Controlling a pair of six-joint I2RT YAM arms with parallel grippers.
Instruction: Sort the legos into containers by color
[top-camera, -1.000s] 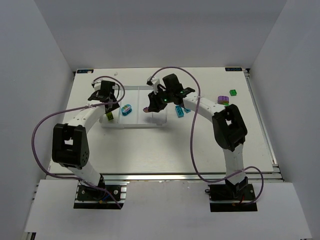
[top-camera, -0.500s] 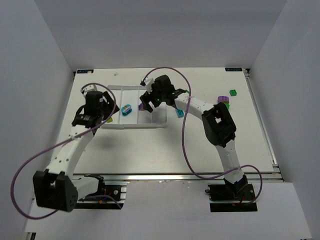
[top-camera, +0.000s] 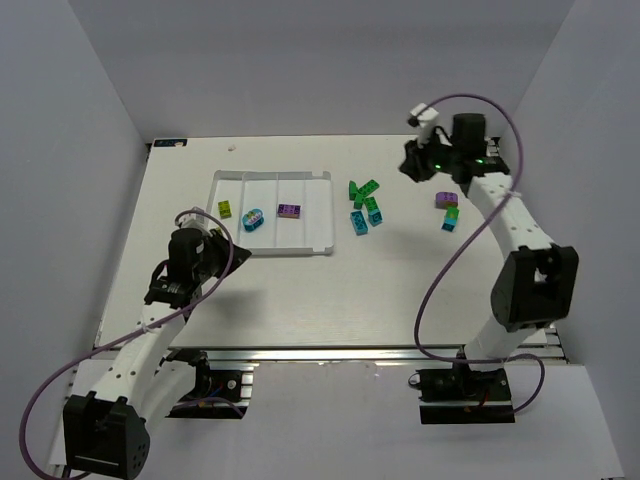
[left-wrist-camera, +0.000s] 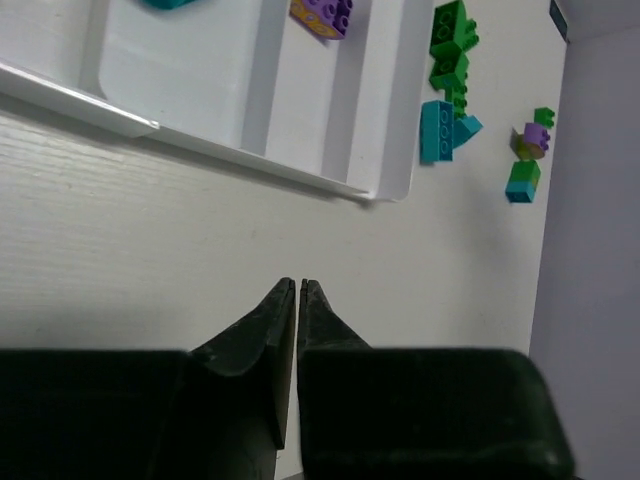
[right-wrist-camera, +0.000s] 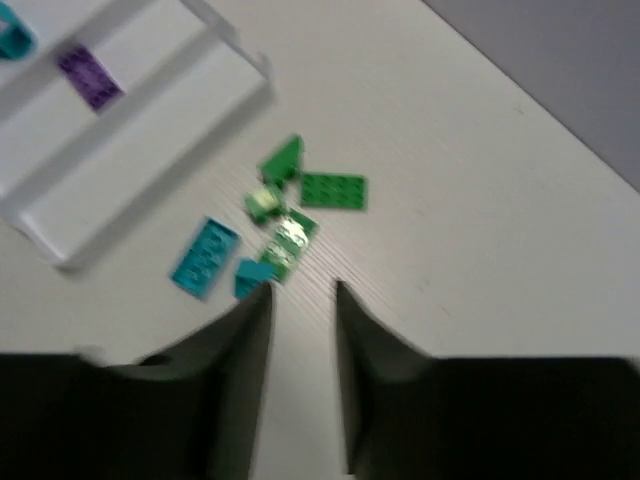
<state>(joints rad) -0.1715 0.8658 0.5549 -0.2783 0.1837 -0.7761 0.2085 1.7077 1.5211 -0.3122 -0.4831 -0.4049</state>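
Note:
The white tray (top-camera: 318, 215) holds a yellow-green lego (top-camera: 227, 209), a teal one (top-camera: 254, 219) and a purple one (top-camera: 291, 210), each in its own container. Loose green and teal legos (top-camera: 365, 205) lie just right of the tray. A purple, green and teal group (top-camera: 448, 210) lies farther right. My left gripper (top-camera: 240, 256) (left-wrist-camera: 298, 283) is shut and empty, hovering near the tray's near-left corner (left-wrist-camera: 130, 122). My right gripper (top-camera: 410, 165) (right-wrist-camera: 302, 288) is high at the far right, its fingers slightly apart with nothing between them, above the green pile (right-wrist-camera: 300, 195).
White enclosure walls stand on the left, far and right sides. Purple cables loop from both arms over the near table. The tray's raised ridges (left-wrist-camera: 258, 80) divide its compartments. A teal brick (right-wrist-camera: 204, 257) lies beside the tray's corner (right-wrist-camera: 60, 255).
Both arms have pulled away from the tray: the left back toward the near left, the right out to the far right. The purple lego now lies in the tray. Both grippers have narrowed.

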